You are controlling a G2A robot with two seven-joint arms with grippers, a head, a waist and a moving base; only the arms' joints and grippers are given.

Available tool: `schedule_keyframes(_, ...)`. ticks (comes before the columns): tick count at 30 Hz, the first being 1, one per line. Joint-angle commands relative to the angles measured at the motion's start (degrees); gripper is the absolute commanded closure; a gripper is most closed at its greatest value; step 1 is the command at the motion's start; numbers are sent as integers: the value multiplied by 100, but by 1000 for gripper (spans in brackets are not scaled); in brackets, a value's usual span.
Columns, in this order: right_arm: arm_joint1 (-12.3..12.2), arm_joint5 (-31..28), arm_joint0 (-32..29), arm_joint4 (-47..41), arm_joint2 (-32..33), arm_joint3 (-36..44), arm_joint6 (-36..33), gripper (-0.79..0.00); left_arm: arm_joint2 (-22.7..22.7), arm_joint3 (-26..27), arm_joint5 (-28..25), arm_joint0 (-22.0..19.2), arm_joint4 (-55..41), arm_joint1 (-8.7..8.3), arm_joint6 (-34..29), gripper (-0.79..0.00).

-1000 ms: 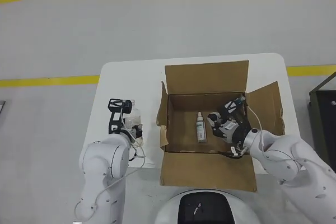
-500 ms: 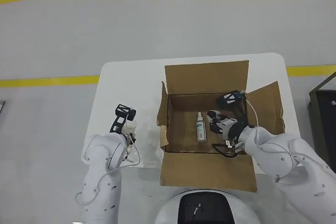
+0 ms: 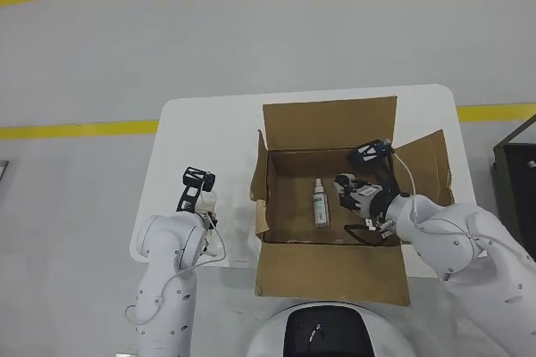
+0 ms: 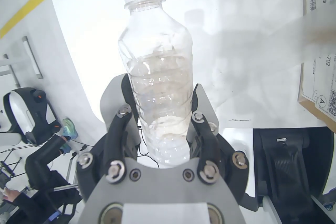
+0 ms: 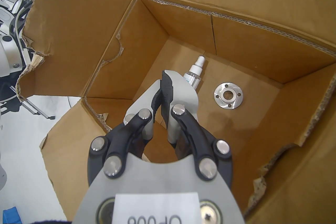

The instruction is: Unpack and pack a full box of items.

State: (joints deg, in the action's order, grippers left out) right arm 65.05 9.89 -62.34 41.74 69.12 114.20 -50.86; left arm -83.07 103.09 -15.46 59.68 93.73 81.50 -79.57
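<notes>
Pinching the bottle (image 4: 155, 51) low, the left claw (image 4: 162, 93) probably needed slow, upright carrying; the right claw (image 5: 164, 93) was pressed together.

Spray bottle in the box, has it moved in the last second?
No. The spray bottle lies in the same spot on the box floor.

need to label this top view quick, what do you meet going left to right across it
left hand shut on the water bottle → left flap of the cardboard box → spray bottle lying in the box → right hand, shut and empty → dark rack at the edge
</notes>
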Motion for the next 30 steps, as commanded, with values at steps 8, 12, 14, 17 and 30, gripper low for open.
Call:
schedule_keyframes(8,0,0,0,0,0,0,0,0,124,-246,18,65,-162,-8,36,0)
schedule_keyframes(12,0,0,0,0,0,0,0,0,144,-488,125,2,-298,-8,-15,0)
schedule_keyframes(14,0,0,0,0,0,0,0,0,116,-599,234,-27,-314,-12,-60,0)
schedule_keyframes(17,0,0,0,0,0,0,0,0,63,-693,348,-80,-503,-13,-124,-43)
schedule_keyframes(30,0,0,0,0,0,0,0,0,70,-950,391,-197,-707,-59,-126,-785)
